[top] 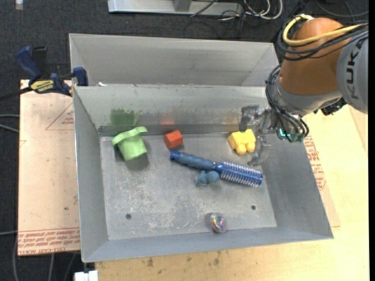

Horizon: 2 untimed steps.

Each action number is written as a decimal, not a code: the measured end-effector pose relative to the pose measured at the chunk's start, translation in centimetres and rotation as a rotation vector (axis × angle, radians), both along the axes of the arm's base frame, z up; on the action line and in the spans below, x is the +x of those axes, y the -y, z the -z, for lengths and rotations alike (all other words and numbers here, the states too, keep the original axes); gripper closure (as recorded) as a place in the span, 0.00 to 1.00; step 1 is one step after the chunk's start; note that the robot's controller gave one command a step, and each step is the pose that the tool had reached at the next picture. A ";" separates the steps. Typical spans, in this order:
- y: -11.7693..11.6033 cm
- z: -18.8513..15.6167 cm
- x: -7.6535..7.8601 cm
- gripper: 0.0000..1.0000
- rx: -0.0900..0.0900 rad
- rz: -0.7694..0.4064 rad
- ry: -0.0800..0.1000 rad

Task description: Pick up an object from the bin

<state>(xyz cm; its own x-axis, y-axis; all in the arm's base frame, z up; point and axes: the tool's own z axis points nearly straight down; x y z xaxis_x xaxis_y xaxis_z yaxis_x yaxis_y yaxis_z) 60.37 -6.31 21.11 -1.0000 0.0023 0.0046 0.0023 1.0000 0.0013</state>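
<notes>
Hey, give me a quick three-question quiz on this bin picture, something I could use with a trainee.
1. True or false: the red block lies between the green cup and the yellow toy.
2. Which thing is nearest the gripper? A green cup; B yellow toy; C red block.
3. Short answer: which thing lies nearest the front wall of the bin, at the view's bottom?
Key: 1 true; 2 B; 3 the small shiny ball.

A green cup (131, 144), red block (173, 139), yellow block (241, 141), blue brush (217, 168); the ball (217, 222) perhaps speckled silver.
</notes>
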 end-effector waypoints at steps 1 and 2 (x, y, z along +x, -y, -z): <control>-4.7 11.9 -5.0 0.00 0.001 0.227 -0.001; -4.5 11.6 -4.7 1.00 0.000 0.227 0.007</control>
